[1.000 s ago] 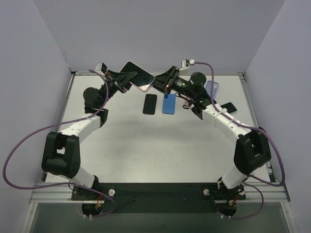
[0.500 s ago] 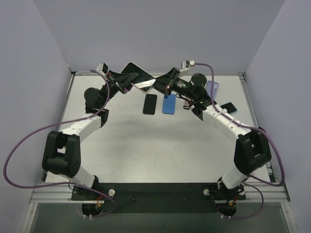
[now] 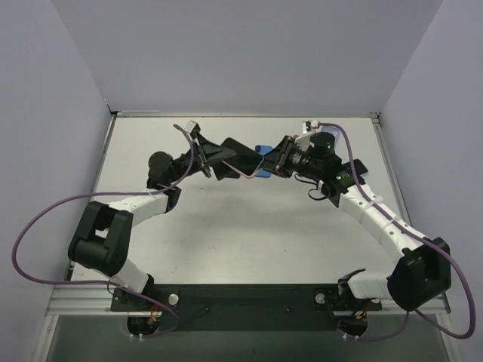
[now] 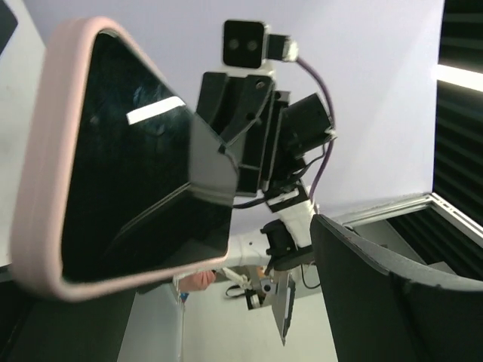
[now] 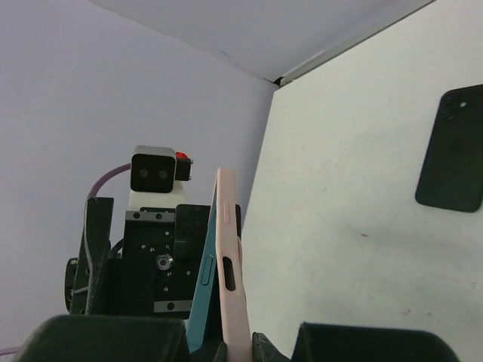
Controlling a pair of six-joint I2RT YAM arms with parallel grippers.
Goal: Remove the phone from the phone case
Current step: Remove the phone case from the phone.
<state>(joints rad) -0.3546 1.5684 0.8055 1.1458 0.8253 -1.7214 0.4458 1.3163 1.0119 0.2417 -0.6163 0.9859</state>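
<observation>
The phone (image 4: pixel 128 173), dark screen up, sits in a pink phone case (image 4: pixel 45 151) held in the air between both arms over the far middle of the table. In the right wrist view the case (image 5: pixel 226 256) stands edge-on with the phone's teal edge (image 5: pixel 202 294) splayed away from it on the left. My right gripper (image 5: pixel 241 343) is shut on the case's lower end. My left gripper (image 4: pixel 249 302) is open; its right finger (image 4: pixel 377 302) stands well clear of the phone. From above, the phone (image 3: pixel 240 151) spans the left gripper (image 3: pixel 215 158) and the right gripper (image 3: pixel 273 162).
A black phone (image 5: pixel 450 158) lies flat on the white table (image 3: pixel 241 241). A blue item (image 3: pixel 262 173) lies under the held phone, partly hidden. Another dark phone (image 3: pixel 359 167) lies by the right arm. Walls close the table at the back and sides.
Both arms have come down and toward the near side, bringing the cased phone lower and to the middle. The left gripper has opened off the phone. The right gripper has stayed shut on the case.
</observation>
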